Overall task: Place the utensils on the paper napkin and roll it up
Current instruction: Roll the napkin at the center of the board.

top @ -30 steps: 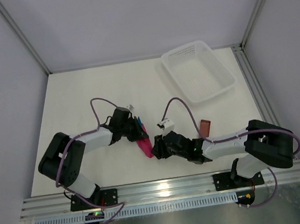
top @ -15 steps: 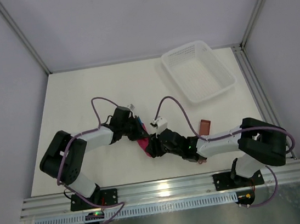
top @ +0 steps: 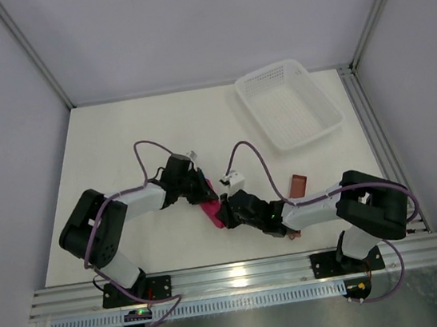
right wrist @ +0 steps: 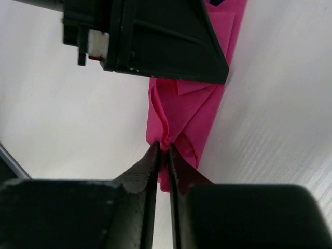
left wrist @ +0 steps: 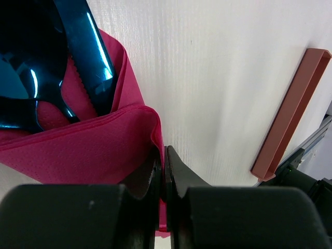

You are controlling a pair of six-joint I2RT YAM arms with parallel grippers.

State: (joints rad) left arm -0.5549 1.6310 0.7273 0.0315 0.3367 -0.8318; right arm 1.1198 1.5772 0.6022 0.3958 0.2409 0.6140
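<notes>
Farthest left in the overhead view, the left arm bends in from its base toward the middle of the white table [top: 118, 136]. The left gripper [top: 199, 190] sits low over the top end of the paper napkin [top: 214, 213], a magenta bundle lying near the front centre of the table. In the left wrist view, its two black fingers [left wrist: 179, 171] are pressed together with a folded edge of the napkin caught between them, and pink paper shows above and below the pinch. Just left of that pinch, the dark blue utensils [left wrist: 78, 57] lie inside the fold, their shiny ends poking out of the open side and the paper wrapped partway around them. Which pieces they are cannot be told.

Moving right, the right gripper [top: 225, 211] meets the bundle's lower end from the opposite side. Its wrist view shows the jaws nearly closed, nipping a raised crease of the crumpled napkin at the tips.

Further right, a reddish-brown sleeve [top: 298, 184] lies flat beside the right arm, apart from the napkin. Near the far right corner sits a white mesh basket [top: 289, 104].
</notes>
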